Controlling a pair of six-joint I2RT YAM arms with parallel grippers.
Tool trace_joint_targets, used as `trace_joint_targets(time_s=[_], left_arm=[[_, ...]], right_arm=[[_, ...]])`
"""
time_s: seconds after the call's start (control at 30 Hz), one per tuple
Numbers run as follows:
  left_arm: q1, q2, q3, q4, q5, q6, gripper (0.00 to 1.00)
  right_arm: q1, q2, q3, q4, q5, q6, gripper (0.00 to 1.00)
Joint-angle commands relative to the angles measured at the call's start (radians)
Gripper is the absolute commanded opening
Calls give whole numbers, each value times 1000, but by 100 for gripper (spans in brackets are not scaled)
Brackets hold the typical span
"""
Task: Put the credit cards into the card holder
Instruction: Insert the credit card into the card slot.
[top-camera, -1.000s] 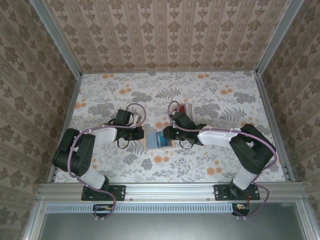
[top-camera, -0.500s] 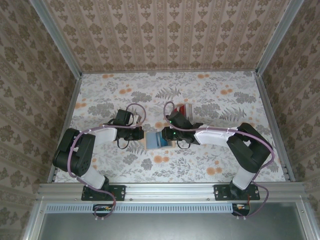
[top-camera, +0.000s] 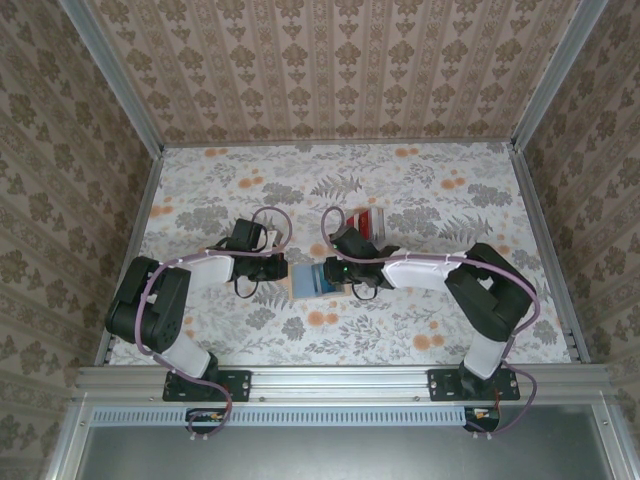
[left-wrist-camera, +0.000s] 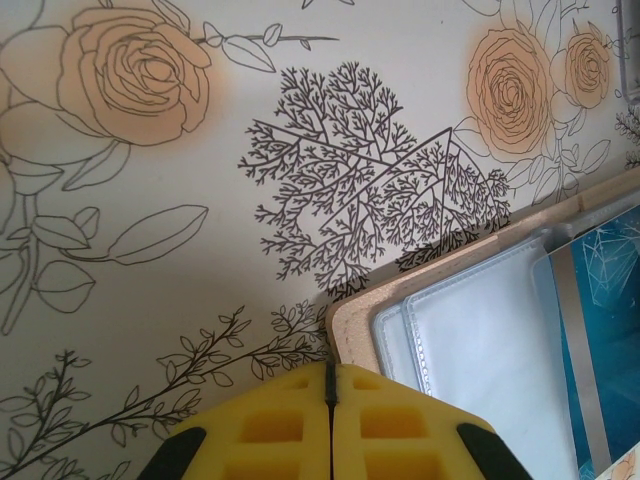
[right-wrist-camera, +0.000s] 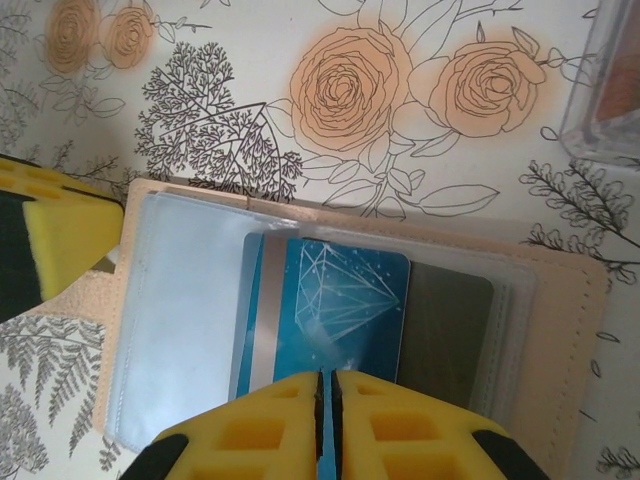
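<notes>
Seen from above, a floral-patterned bench (top-camera: 440, 200) sits inside patterned walls, with two black and white arms reaching toward the middle of the frame.

The left arm bends in from the lower left. Its left tool (left-wrist-camera: 331, 375) has yellow fingers pressed together, closed on the left edge of the holder (top-camera: 300, 285). In the left wrist view, the holder's rounded tan corner runs under the fingertips at the bottom centre.

The holder lies open and flat on the bench at the centre of the overhead frame, between the two tools. It has a tan border and clear, blue-grey pockets.

A blue card (right-wrist-camera: 345, 300) with a white diamond drawing and a silver stripe sits partly inside a pocket near the holder's middle. A dark card lies just to its right under the plastic.

The right tool (right-wrist-camera: 326, 385) is at the bottom centre of the right wrist view. Its yellow fingers are nearly together, gripping the near edge of the blue card.

The red cards (top-camera: 372, 219) rest in a clear box (right-wrist-camera: 585, 110), just above and right of the holder in the overhead frame.
</notes>
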Motion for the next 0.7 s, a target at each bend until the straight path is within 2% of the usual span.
trace_joint_targets(time_s=[0.0, 0.47, 0.67], left_arm=[[-8, 4, 10, -1, 35, -4, 0], [-13, 39, 18, 17, 54, -13, 0], [-13, 20, 15, 5, 42, -8, 0]], right_arm=[[14, 44, 32, -31, -9, 9, 15], [42, 58, 3, 125, -124, 47, 16], [39, -37, -14, 76, -34, -13, 16]])
